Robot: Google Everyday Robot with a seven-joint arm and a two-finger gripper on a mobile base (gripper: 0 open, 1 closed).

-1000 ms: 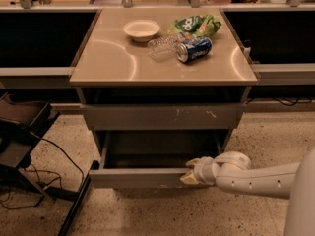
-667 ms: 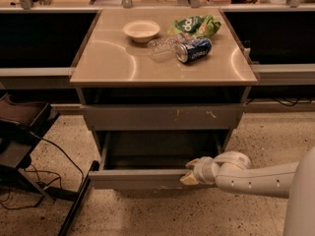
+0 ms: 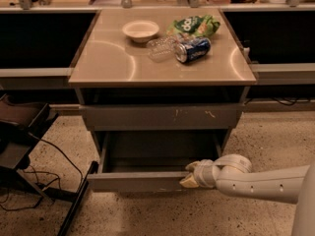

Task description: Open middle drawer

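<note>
The middle drawer is a wide, shallow grey drawer with a plain front. It stands pulled out below the cabinet, and its grey tray shows inside. My gripper is at the top edge of the drawer front, right of its middle, and touches it. My white arm reaches in from the right. Above the drawer is the larger grey front with pale chipped marks, which is closed.
On the beige countertop are a white bowl, a clear plastic cup on its side, a blue can and a green chip bag. A dark stand with cables is at the left. The floor is speckled.
</note>
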